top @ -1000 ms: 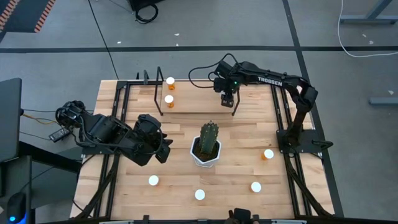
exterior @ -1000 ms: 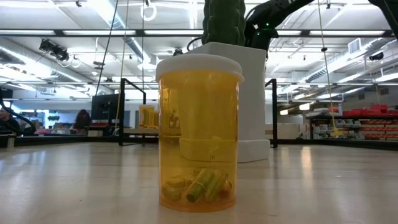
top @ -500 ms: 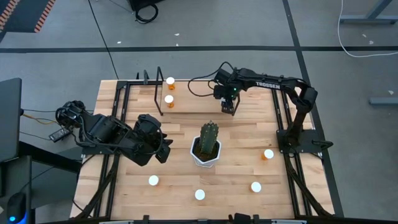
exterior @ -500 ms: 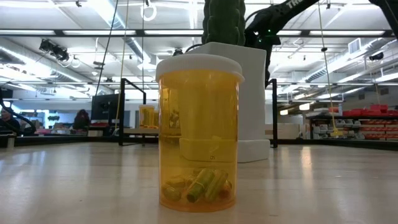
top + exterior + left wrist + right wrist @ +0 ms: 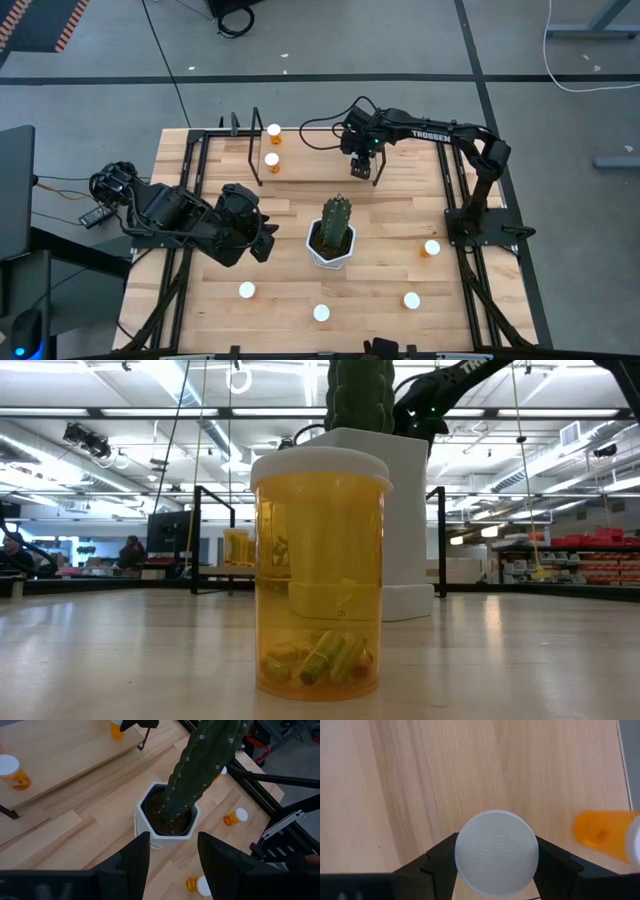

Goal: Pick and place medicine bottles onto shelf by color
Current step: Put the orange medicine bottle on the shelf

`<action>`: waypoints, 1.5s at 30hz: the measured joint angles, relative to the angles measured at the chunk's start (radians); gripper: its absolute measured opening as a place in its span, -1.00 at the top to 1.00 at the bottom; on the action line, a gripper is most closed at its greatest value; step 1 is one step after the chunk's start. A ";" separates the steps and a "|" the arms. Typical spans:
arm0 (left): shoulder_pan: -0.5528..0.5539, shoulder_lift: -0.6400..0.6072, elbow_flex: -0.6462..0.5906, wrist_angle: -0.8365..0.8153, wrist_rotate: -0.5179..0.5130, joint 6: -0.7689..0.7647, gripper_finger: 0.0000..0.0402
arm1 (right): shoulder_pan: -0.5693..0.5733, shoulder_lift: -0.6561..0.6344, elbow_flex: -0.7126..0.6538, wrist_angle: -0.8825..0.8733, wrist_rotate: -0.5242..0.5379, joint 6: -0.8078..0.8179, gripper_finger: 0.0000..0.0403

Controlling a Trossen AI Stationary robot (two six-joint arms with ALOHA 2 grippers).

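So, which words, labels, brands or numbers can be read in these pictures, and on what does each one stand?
"TROSSEN": white letters on the right arm's forearm, high view; in the low view only part of it shows at the top edge.
The embossed mark on the near medicine bottle, low view: too small to read.
Store signs in the room behind: too blurred to read.
No other text is visible.

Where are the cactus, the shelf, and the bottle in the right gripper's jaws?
cactus [image 5: 336, 219]: high view, on the green stem.
shelf [image 5: 312, 157]: high view, on bare top board.
held bottle [image 5: 496, 852]: right wrist view, on the middle of its white cap.
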 joint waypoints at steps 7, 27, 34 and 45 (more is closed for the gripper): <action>0.000 0.000 0.000 0.000 0.000 0.000 0.14 | -0.019 0.000 0.000 -0.025 -0.001 0.008 -0.16; 0.000 0.000 0.000 -0.001 0.000 0.002 0.14 | -0.029 -0.005 0.020 -0.072 0.004 0.018 -0.18; 0.000 0.000 0.000 -0.001 0.000 0.003 0.14 | -0.030 -0.005 0.111 -0.106 0.012 0.018 -0.18; -0.001 0.000 0.000 -0.001 0.000 0.003 0.14 | -0.026 -0.005 0.186 -0.051 0.000 0.065 -0.18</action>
